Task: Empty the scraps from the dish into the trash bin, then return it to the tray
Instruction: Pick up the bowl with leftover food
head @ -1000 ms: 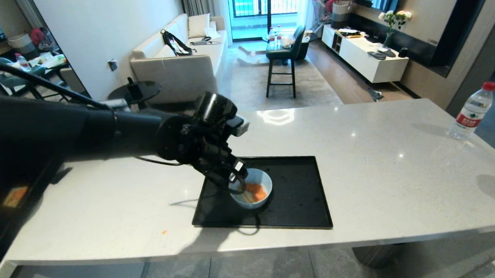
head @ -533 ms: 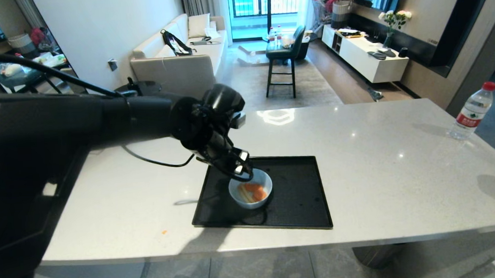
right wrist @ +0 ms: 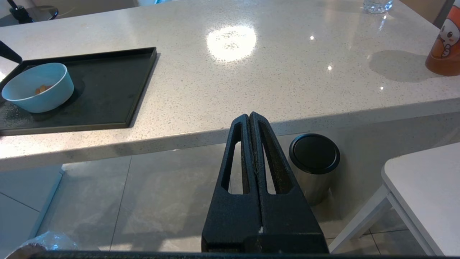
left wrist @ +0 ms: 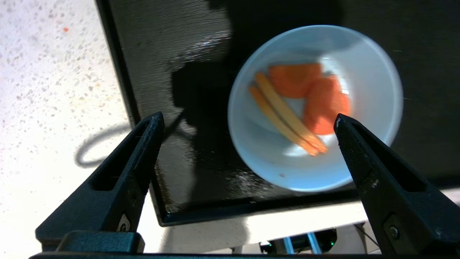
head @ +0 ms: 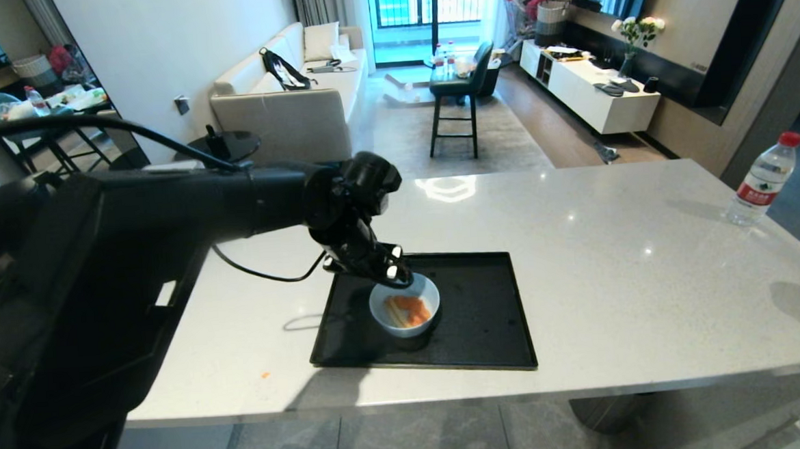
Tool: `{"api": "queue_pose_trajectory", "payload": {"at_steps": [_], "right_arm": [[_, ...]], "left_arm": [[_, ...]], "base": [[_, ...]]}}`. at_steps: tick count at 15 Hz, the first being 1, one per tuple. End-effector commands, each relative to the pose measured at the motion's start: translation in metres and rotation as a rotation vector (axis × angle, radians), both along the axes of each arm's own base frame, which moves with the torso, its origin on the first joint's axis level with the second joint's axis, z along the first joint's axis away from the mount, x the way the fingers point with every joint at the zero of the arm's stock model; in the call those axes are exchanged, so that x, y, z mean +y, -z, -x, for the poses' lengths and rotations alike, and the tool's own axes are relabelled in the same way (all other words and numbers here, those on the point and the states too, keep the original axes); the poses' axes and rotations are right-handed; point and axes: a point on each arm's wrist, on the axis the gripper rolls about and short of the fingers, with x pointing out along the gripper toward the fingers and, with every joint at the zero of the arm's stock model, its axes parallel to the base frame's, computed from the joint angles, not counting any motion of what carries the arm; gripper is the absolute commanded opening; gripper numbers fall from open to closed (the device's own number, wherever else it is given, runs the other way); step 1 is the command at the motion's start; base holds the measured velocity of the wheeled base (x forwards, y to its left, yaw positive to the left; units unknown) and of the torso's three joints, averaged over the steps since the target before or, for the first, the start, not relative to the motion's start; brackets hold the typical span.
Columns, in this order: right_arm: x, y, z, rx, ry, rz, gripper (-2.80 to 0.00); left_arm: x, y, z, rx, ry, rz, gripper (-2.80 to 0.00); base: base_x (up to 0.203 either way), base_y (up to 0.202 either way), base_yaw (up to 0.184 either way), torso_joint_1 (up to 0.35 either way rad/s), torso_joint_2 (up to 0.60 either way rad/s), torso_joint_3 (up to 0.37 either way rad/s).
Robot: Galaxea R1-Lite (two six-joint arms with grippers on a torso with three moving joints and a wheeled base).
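Light blue and deep-sided, the dish (head: 405,308) stands upright on the black tray (head: 487,316), in the left half of it, and the scraps (left wrist: 300,102) lie at its bottom — orange carrot slices and a few pale strips.

The step in hand seems to be the grasp of the dish, before any carrying to the trash bin, which I cannot make out with certainty in these views. To do it well, I think the left gripper (left wrist: 248,120) should come down so that one finger goes inside the wall and the other outside, pinching the rim on the far side. The grip must be firm, because the wall is smooth and the dish could slip or tip and spill its contents on the tray. Lifting should be level, with no tilt until it is over the bin.

The left gripper hovers above the far-left edge of the dish with its jaws spread wide — it holds nothing and I see no contact with the rim. The right gripper (right wrist: 253,124) is pressed closed and empty, parked above the near counter edge.
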Motion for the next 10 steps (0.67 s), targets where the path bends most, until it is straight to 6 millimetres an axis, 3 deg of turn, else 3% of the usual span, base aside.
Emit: {"api": "queue_pose_trajectory", "payload": {"at_steps": [1,10], "right_arm": [[0.000,0.000,0.000,-0.001,0.000,0.000,-2.80],[0.000,0.000,0.000,-0.001,0.000,-0.001,-2.80]], "left_arm": [[0.008,0.016,-0.009,0.031,-0.032,-0.024,0.00],[0.033,0.035,-0.020,0.083,-0.087,-0.057,0.00]], "base": [[0.000,0.000,0.000,0.000,0.00,0.000],[0.000,0.000,0.000,0.000,0.00,0.000]]}}
